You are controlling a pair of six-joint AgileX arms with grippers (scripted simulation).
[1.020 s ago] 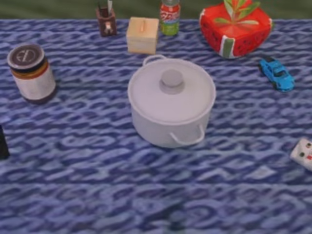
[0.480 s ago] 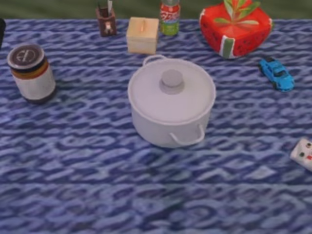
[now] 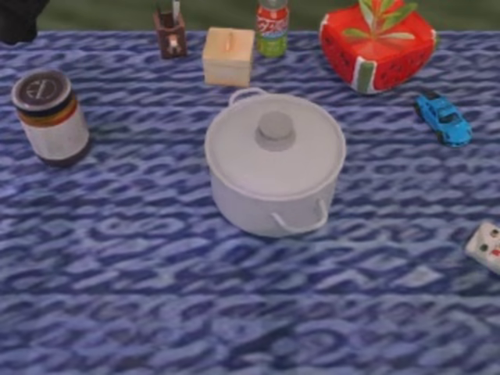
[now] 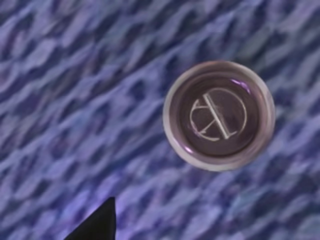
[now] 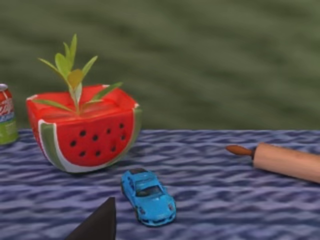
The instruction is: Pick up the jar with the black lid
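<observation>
The jar [image 3: 51, 117] stands upright near your table's left edge, black lid [image 4: 218, 115] facing up, open cloth all round. Your left gripper [image 3: 17, 19] hovers beyond; its opening can't be told.

The jar [image 3: 51, 117] stands upright near the table's [image 3: 141, 258] left edge, the black lid [image 3: 41, 89] on top of it. My left arm [image 3: 17, 17] hangs over the far left corner, behind the jar. The pot [image 3: 273, 168] sits mid-table, well right of the jar. Behind it, along the far edge, stand a wooden box [image 3: 228, 56] and a soda can [image 3: 272, 28]. A toy car [image 3: 444, 119] lies far right.
</observation>
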